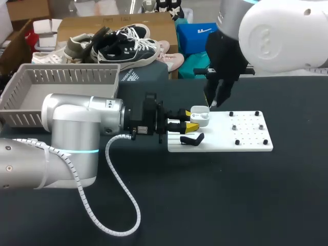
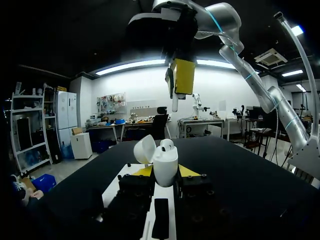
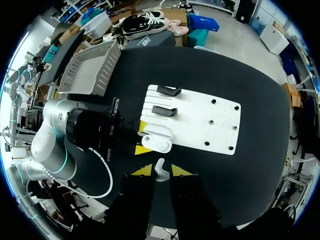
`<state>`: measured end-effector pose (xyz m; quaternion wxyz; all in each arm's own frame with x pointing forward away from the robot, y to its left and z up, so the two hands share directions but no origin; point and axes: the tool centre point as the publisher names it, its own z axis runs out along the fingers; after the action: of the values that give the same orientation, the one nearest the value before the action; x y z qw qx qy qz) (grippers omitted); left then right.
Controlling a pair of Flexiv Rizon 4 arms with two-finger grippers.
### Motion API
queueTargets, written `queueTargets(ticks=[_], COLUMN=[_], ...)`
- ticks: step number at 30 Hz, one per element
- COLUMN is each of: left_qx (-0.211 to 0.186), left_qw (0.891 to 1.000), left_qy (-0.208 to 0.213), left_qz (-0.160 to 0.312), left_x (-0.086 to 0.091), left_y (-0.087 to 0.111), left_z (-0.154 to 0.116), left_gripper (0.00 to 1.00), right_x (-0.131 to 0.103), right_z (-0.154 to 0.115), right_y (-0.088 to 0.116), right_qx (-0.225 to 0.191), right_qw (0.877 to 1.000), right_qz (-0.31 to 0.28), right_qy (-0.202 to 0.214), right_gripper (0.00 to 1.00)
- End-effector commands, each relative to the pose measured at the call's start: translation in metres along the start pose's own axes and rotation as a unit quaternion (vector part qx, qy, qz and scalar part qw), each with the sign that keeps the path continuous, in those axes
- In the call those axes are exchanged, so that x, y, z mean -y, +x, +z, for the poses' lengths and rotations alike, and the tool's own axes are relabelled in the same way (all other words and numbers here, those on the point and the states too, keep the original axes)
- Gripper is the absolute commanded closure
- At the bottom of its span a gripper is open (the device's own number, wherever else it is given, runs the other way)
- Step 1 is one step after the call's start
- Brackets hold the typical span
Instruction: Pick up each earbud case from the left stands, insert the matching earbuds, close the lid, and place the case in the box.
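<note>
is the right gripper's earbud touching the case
Apart: left wrist view shows the earbud hanging well above the open case, background visible between them.

Left arm (image 1: 72, 138): enters head view at 8 o'clock, forearm lying low over worktop (image 1: 230, 200), wrist pointing toward 3 o'clock. Left tool (image 1: 190, 122): fingers horizontal, yellow tips pressed on both sides of earbud case (image 2: 165, 164). Right arm (image 1: 279, 36): enters at 1 o'clock, bulky joint held high, wrist dropped steeply. Right tool (image 3: 161, 171): pointing down, hanging above left tool at its 12 o'clock, apart from it, tips pinched on earbud (image 3: 159, 166).
</note>
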<state>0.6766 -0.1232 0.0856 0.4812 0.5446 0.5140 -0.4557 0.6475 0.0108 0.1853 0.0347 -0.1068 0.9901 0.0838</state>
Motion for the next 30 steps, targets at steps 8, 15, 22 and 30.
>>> queueTargets(ticks=[8,15,22,30], left_qx=[0.001,0.001,0.001,0.001], left_qw=[1.0,1.0,1.0,1.0], left_qy=[-0.001,-0.001,-0.001,-0.001], left_qz=[0.0,0.0,0.0,0.0], left_x=[0.001,0.001,0.001,0.001], left_y=[0.0,0.0,0.0,0.0], left_z=[0.0,0.0,0.0,0.0], left_gripper=[1.0,1.0,1.0,1.0], right_x=[-0.022,-0.029,-0.032,-0.031], right_z=[0.01,0.013,0.017,0.026], right_y=[-0.005,-0.01,-0.007,-0.01], right_qx=[-0.016,-0.024,-0.035,-0.042], right_qw=[0.998,0.998,0.998,0.997], right_qz=[-0.065,-0.059,-0.054,-0.048], right_qy=[0.019,0.024,0.024,0.032], right_gripper=[1.0,1.0,1.0,1.0])
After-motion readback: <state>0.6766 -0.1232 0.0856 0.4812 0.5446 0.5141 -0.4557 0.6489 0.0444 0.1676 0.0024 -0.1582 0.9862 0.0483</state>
